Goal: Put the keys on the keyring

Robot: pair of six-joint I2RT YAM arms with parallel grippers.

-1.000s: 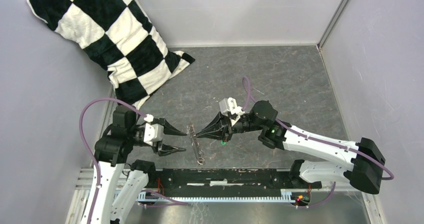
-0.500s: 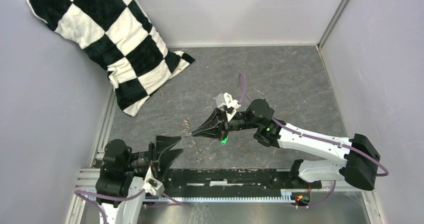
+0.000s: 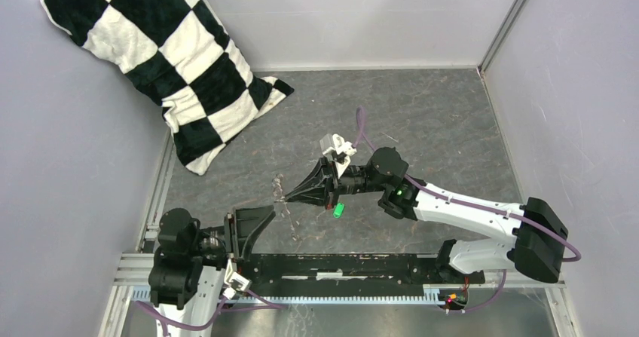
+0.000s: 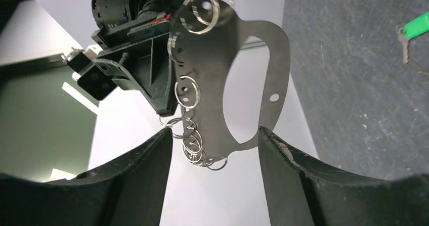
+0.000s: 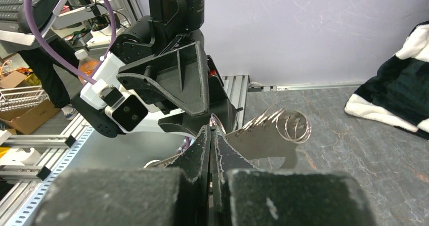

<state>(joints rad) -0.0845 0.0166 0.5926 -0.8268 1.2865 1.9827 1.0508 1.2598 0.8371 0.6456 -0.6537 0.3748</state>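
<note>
Right gripper (image 3: 285, 197) reaches toward the left over the middle of the grey mottled worktop (image 3: 437, 118), jaws pressed together and clamped on one edge of the keyring (image 4: 210, 49). Keyring is a flat silvery loop plate, held clear of the worktop and on edge, with small split rings (image 4: 194, 147) strung along one rim and bunched at the lower end. Left gripper (image 3: 260, 222) sits by the near edge, left of centre, pointed at the keyring; its fingers (image 4: 136, 170) stand well apart. From the left wrist, the plate's lower end shows in the gap between them; contact cannot be told. Key (image 3: 338, 210) with bright green tag and dark metal blade lies flat on the worktop under the right wrist, apart from keyring and both grippers. Black-and-white checked pillow (image 3: 162, 58) leans in the far left corner.
</note>
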